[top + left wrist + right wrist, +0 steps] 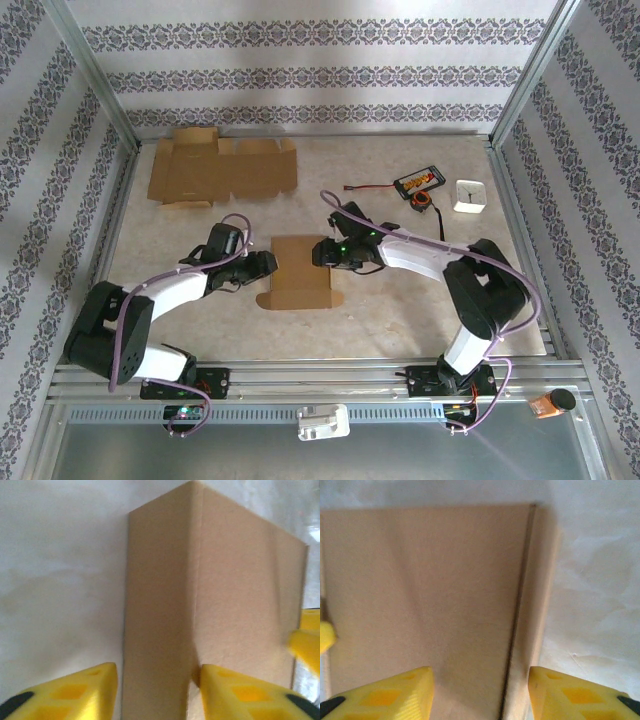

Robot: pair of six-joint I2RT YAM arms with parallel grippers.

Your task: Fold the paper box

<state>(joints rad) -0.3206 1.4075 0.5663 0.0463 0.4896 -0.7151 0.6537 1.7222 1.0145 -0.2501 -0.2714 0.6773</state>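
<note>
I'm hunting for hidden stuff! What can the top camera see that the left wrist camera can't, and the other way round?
Top: a flat unfolded cardboard sheet at the back and a small white object. Left wrist: yellow fingers up close and the box's raised crease. Both: the brown paper box on the table.

Top camera looks down; both wrist cameras (close) share the box (298,268).
</note>
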